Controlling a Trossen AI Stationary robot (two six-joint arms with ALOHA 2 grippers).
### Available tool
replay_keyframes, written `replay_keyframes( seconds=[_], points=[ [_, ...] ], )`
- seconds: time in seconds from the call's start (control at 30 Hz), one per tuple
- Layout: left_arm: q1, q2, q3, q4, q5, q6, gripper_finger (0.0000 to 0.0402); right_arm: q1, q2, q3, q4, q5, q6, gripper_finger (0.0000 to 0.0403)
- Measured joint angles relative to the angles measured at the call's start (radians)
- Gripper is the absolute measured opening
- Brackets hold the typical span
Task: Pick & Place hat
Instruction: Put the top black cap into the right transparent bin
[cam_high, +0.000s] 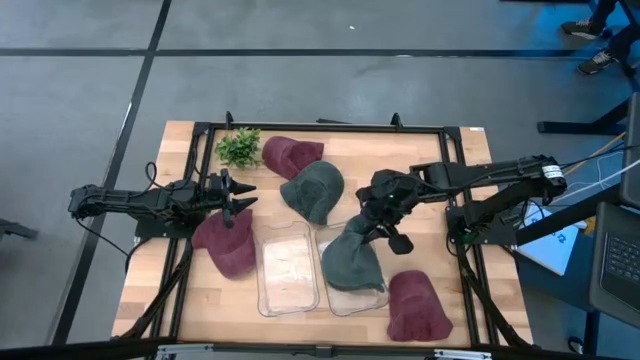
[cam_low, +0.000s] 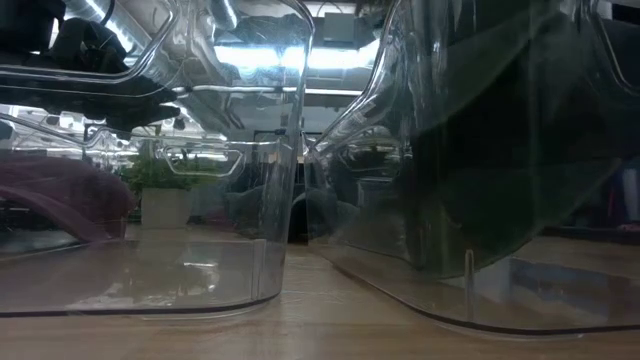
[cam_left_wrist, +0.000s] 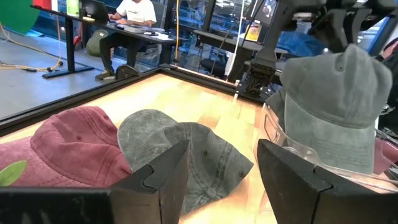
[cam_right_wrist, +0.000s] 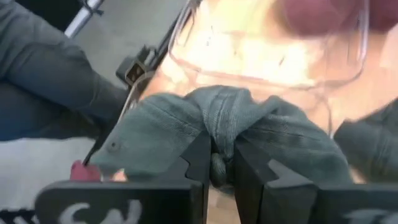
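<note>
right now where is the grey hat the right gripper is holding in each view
High view: the held grey hat hangs over the right clear bin, below the right gripper.
Low view: a dark mass seen through the right bin's wall, probably the hat.
Left wrist view: upper right, lifted above the bin.
Right wrist view: centre, bunched between the fingers.
Shared landmark: the clear bins.

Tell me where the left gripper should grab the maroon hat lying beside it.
Pinch the maroon hat at its soft crown from straight above. It lies slumped flat on the table, so the fabric should bunch between the fingers. The left gripper, open, hovers at its upper edge.
</note>
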Motion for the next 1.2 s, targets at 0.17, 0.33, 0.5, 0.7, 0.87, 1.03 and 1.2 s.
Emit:
replay_keyframes(
  seconds=[0.17,0.33,0.5,0.7,0.87,1.03,1.2],
  points=[
    [0.0,0.0,0.0,0.0,0.0,0.0,0.0185,0.0,0.0,0.0,-0.115,0.0,0.006,0.0047],
    [0.0,0.0,0.0,0.0,0.0,0.0,0.0185,0.0,0.0,0.0,-0.249,-0.002,0.023,0.0047],
    [0.0,0.0,0.0,0.0,0.0,0.0,0.0185,0.0,0.0,0.004,-0.331,-0.05,0.06,0.0047],
    [0.0,0.0,0.0,0.0,0.0,0.0,0.0185,0.0,-0.001,0.037,-0.312,-0.073,0.062,0.0047],
    [0.0,0.0,0.0,0.0,0.0,0.0,0.0185,0.0,0.006,0.038,-0.2,-0.073,0.051,0.0047],
    [0.0,0.0,0.0,0.0,0.0,0.0,0.0185,0.0,0.053,0.038,-0.099,-0.093,0.04,0.0047],
    [0.0,0.0,0.0,0.0,0.0,0.0,0.0185,0.001,0.123,0.038,-0.05,-0.148,0.034,0.0047]
  ],
)
